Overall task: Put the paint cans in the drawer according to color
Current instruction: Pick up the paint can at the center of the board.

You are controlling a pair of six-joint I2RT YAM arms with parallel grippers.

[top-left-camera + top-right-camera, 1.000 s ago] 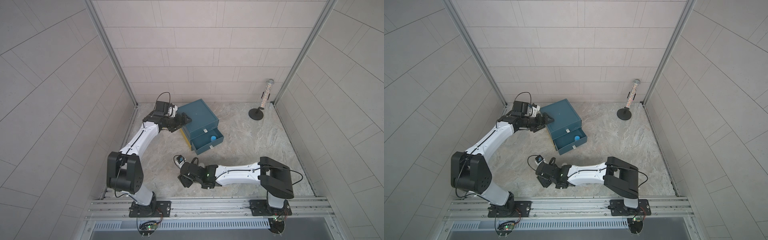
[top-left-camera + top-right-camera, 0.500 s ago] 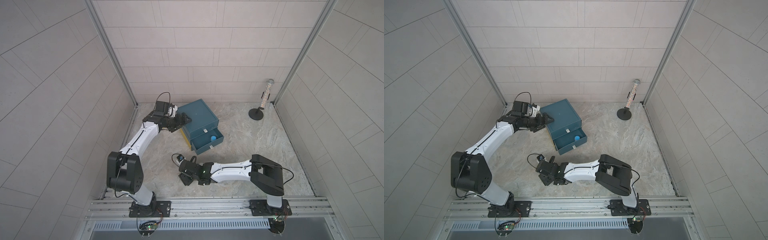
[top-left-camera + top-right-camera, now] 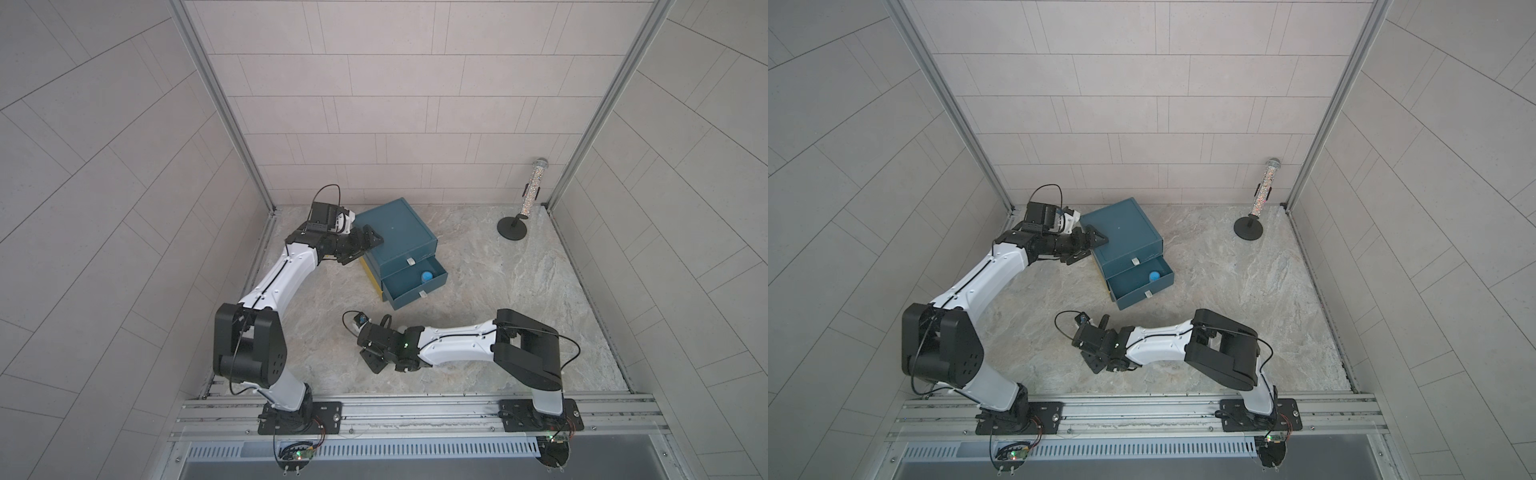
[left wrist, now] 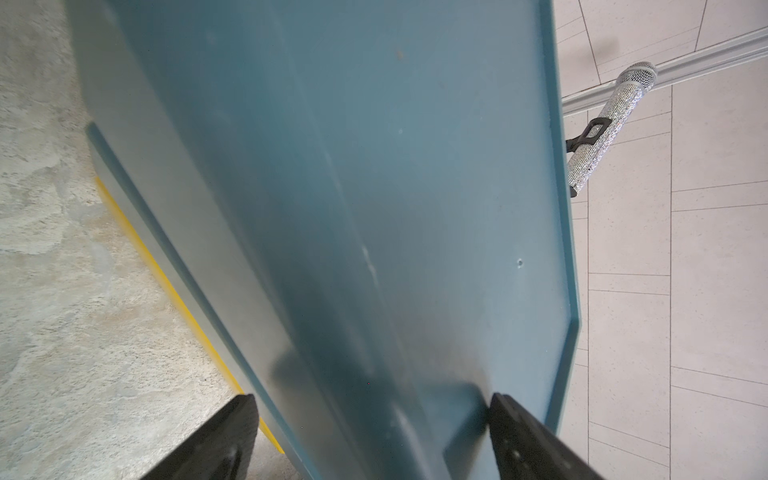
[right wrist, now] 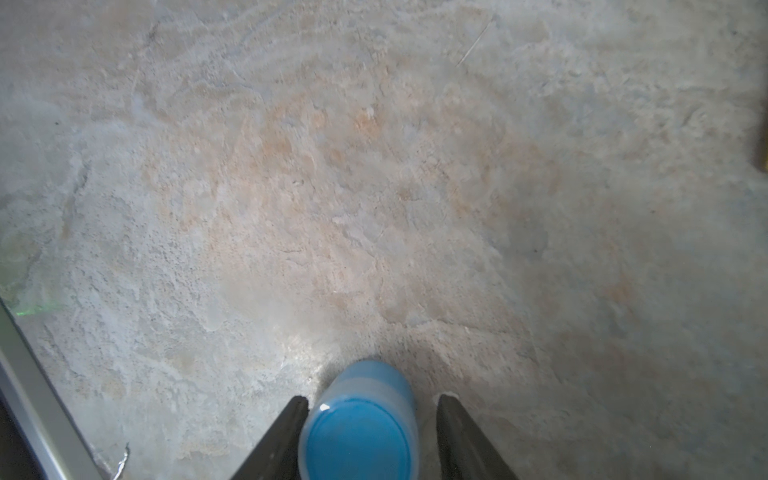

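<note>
**Asker:** What is at your right end effector (image 5: 372, 398)?

**Me:** My fingers (image 5: 282, 440) are spread around a blue paint can (image 5: 359, 432). One touches its side and the other stands just off it, so nothing is pinched.

**Asker:** How does the can look?

**Me:** It is stubby and upright on the bench (image 5: 374, 187), with a round bright-blue cap and a clear wall showing blue through it. In both top views my wrist hides it.

**Asker:** And farther out?

**Me:** Across bare bench, toward the back wall, stands the teal cabinet (image 3: 395, 228). Its lower drawer (image 3: 419, 297) is pulled open, with a second blue can (image 3: 427, 276) inside near one corner. The upper drawer (image 3: 395, 259) is closed.

**Asker:** Your other arm?

**Me:** My left end effector (image 4: 372, 398) is spread across the cabinet's top edge, on the left side, next to the drawer fronts. One finger lies over the top, the other beside the wall. I cannot tell whether it presses. A glittery tube (image 3: 532, 187) on a black stand (image 3: 512, 229) sits in the far corner, well apart.
</note>
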